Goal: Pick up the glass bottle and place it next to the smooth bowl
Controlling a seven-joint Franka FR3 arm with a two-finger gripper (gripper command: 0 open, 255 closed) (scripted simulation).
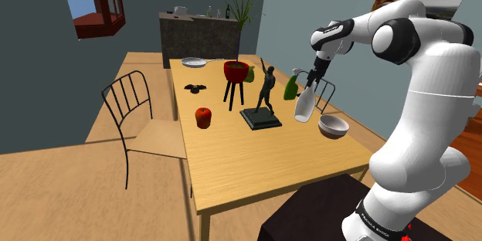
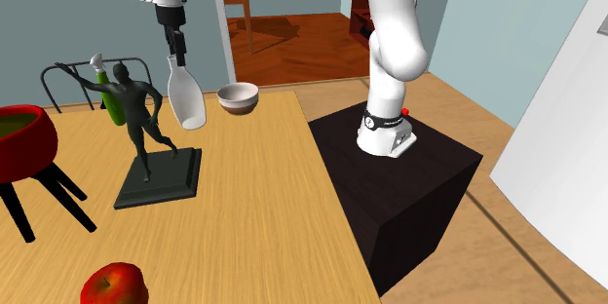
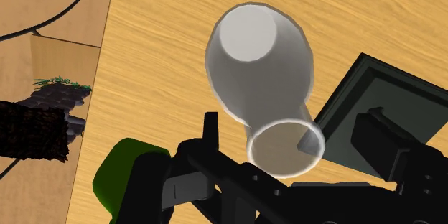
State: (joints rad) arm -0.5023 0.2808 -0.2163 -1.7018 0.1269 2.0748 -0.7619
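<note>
Glass bottle [image 2: 185, 95] stands neck-up, neck between the open fingers [image 2: 176, 45], just beside the bowl [image 2: 238, 98], on the table [image 2: 263, 205].

Whitish bottle [image 1: 304, 106], red apple [image 1: 203, 117], dark statuette [image 1: 266, 93].

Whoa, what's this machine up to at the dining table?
The white robot arm has its black gripper open around the neck of a pale, see-through bottle, which stands on the wooden table. The bottle is between a dark figurine and a white bowl, close to the bowl.
</note>
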